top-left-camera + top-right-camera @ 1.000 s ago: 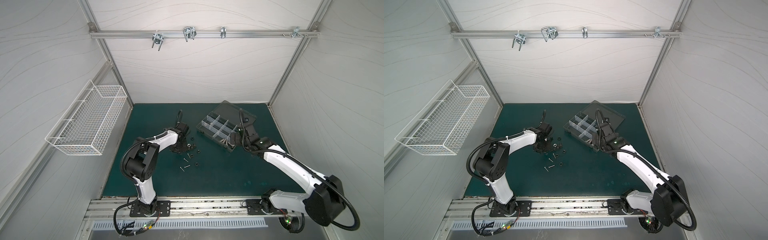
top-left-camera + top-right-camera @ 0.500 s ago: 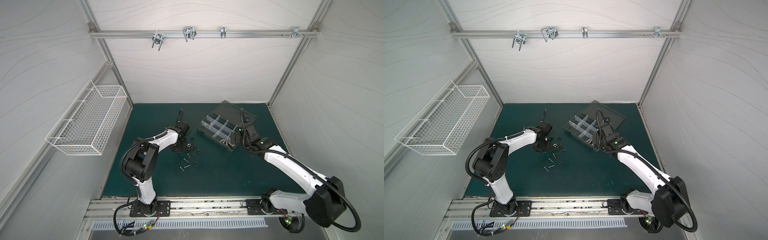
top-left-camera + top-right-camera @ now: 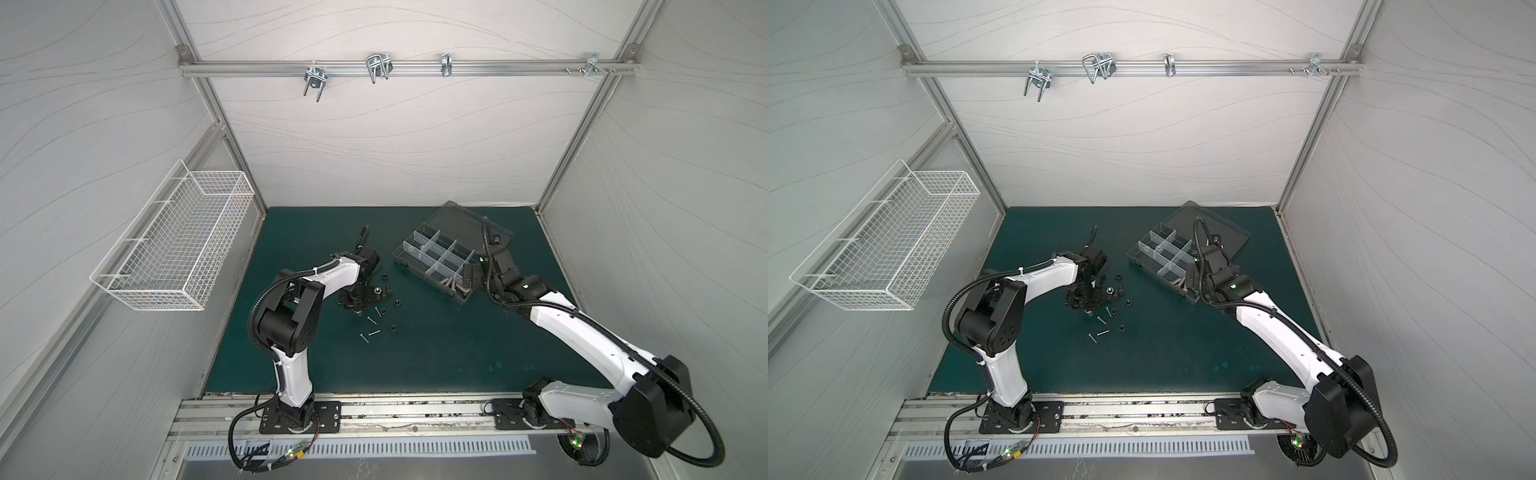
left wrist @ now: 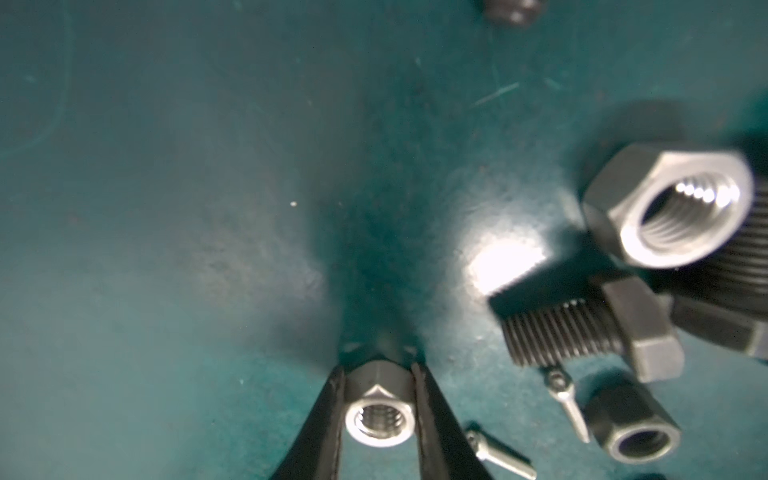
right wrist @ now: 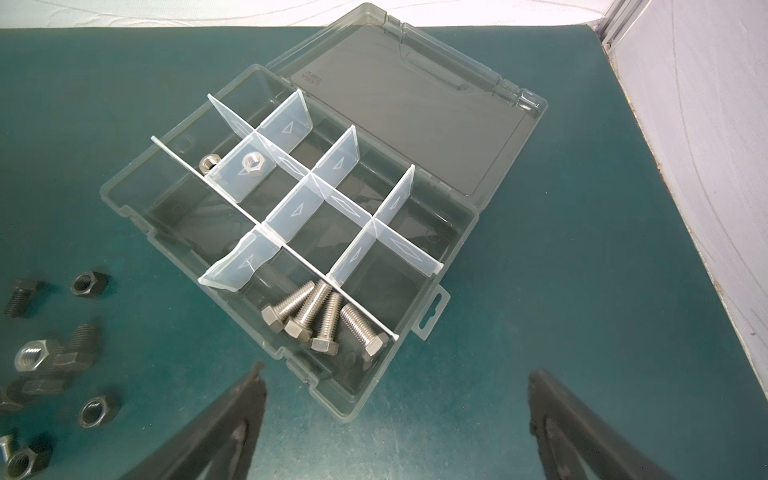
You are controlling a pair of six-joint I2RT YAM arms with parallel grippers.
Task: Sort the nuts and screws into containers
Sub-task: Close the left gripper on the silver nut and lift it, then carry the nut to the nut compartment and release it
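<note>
While the left fingers (image 4: 320, 432) pinch a small silver nut (image 4: 379, 424) by its sides close to the green surface (image 3: 415, 353), black bolts (image 4: 582, 328), black nuts (image 3: 393, 329) and thin screws (image 3: 371, 333) lie scattered just beside them. Further right, the open organizer box (image 5: 124, 195) holds four silver hex bolts (image 5: 324, 320) in one end compartment and two silver nuts (image 5: 251, 163) near its opposite end. The right fingers (image 5: 224, 428) hang spread wide and empty just beside the box.
</note>
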